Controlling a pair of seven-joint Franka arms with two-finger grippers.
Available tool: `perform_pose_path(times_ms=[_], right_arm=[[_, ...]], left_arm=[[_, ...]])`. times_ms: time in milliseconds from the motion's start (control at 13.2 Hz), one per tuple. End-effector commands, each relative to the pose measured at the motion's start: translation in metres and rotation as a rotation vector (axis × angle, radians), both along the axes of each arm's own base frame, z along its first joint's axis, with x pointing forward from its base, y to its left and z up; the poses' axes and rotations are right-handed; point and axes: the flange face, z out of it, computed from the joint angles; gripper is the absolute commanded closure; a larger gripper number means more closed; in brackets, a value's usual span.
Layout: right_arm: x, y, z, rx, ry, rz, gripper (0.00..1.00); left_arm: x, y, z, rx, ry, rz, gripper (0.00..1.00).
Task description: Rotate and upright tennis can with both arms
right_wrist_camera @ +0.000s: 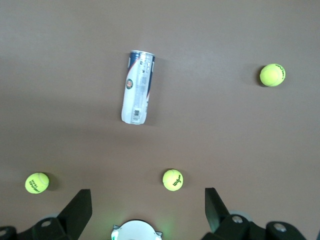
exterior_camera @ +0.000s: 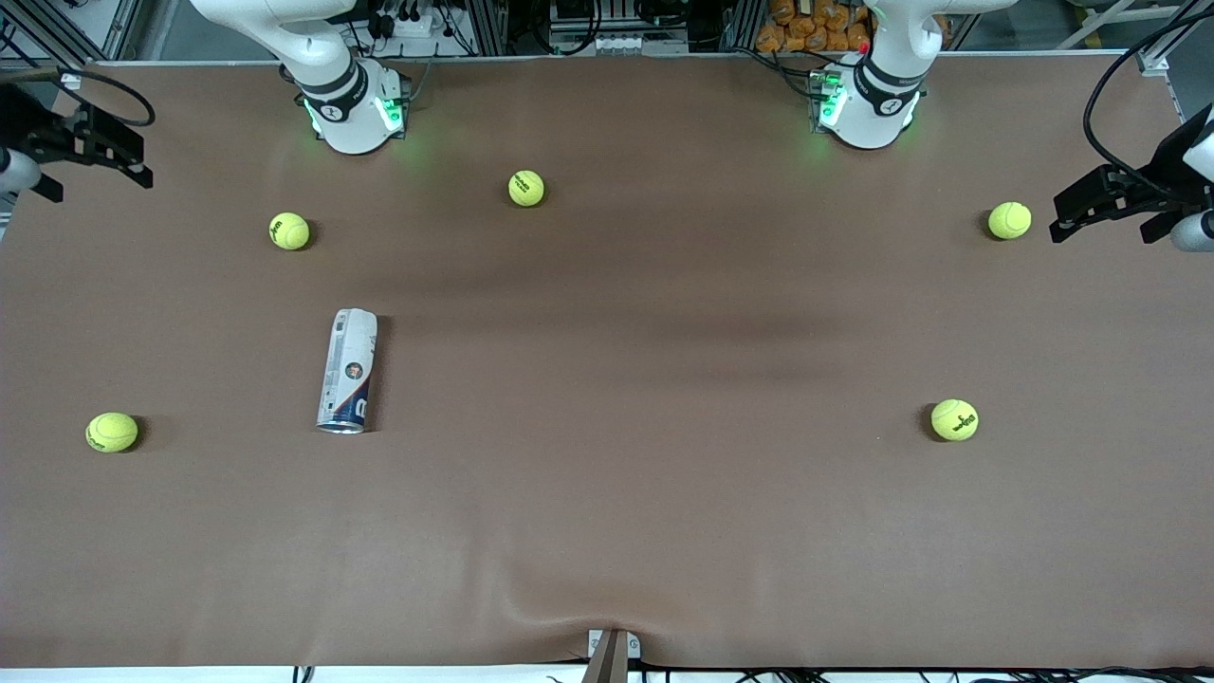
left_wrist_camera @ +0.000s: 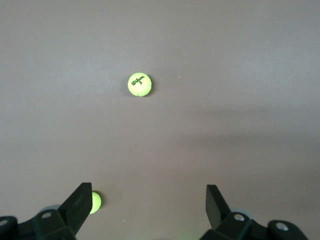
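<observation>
The tennis can (exterior_camera: 347,372) lies on its side on the brown table, metal rim end nearer the front camera, toward the right arm's end. It also shows in the right wrist view (right_wrist_camera: 138,87). My right gripper (exterior_camera: 90,178) hangs open and empty high over the right arm's end of the table, well apart from the can; its fingers (right_wrist_camera: 80,207) stand wide apart. My left gripper (exterior_camera: 1110,226) hangs open and empty over the left arm's end of the table, its fingers (left_wrist_camera: 216,202) wide apart. The can is out of the left wrist view.
Several yellow-green tennis balls lie scattered: one (exterior_camera: 289,230) farther from the camera than the can, one (exterior_camera: 112,432) beside its rim end, one (exterior_camera: 526,188) near the bases, two (exterior_camera: 1009,220) (exterior_camera: 954,419) toward the left arm's end. The arm bases (exterior_camera: 351,109) (exterior_camera: 868,104) glow green.
</observation>
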Motion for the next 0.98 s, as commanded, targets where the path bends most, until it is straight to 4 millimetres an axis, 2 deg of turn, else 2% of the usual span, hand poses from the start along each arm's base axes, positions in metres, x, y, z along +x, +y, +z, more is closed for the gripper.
perform_pose_path(times_ms=[0, 151, 530, 681, 909], right_arm=[[0.021, -0.007, -0.026, -0.031, 0.043, -0.004, 0.0], [0.048, -0.006, -0.077, -0.038, 0.139, -0.005, 0.0], [0.092, 0.009, -0.158, -0.034, 0.16, 0.012, 0.0], [0.098, 0.019, -0.19, -0.032, 0.157, 0.021, 0.0], [0.09, 0.023, -0.246, 0.015, 0.154, 0.0, 0.0]], left_arm=[[-0.004, 0.0, 0.006, 0.004, 0.004, 0.001, 0.0], [-0.003, -0.004, 0.004, 0.004, 0.006, -0.003, 0.0], [-0.001, -0.006, 0.002, 0.004, 0.009, -0.006, 0.0], [-0.001, -0.006, 0.002, 0.004, 0.009, -0.006, 0.0], [-0.001, -0.007, 0.002, 0.004, 0.011, -0.009, 0.0]])
